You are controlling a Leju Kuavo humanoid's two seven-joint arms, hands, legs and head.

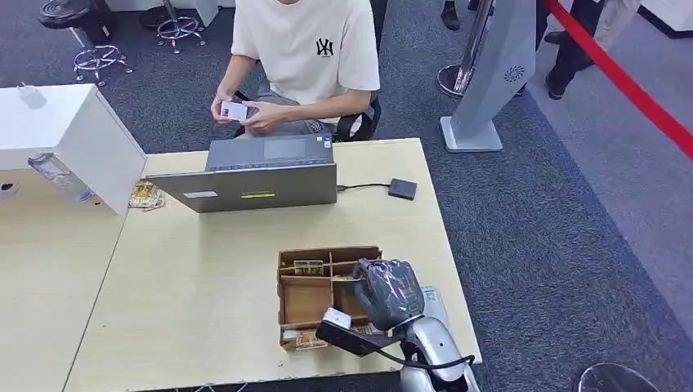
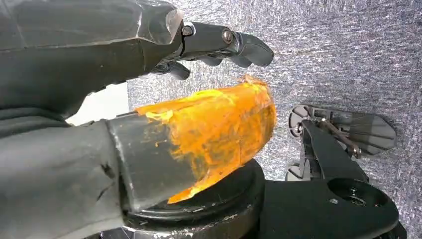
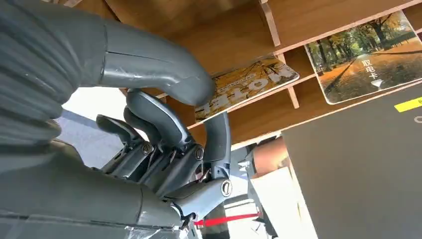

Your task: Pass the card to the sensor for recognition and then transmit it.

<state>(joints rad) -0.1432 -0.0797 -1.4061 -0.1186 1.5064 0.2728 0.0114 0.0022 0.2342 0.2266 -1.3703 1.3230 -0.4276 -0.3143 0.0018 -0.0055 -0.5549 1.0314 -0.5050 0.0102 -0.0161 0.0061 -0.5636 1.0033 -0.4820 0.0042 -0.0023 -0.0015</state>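
My right hand (image 1: 388,292) hovers over the right side of the brown card box (image 1: 304,302) at the table's near right. In the right wrist view the thumb and one finger of this hand (image 3: 164,144) pinch the end of an autumn-print card (image 3: 249,84), which lies tilted across a divider of the box (image 3: 229,40). A second autumn card (image 3: 368,55) lies in the neighbouring compartment. The small black sensor (image 1: 402,189) sits on the table's far right, wired to the laptop (image 1: 257,175). My left hand (image 2: 124,50) hangs with fingers apart, holding nothing.
A person sits behind the laptop holding a white card (image 1: 234,110) in both hands. A white cabinet (image 1: 73,139) stands at the left. The table's right edge (image 1: 449,269) runs close beside my right hand. A grey kiosk (image 1: 490,73) stands on the carpet.
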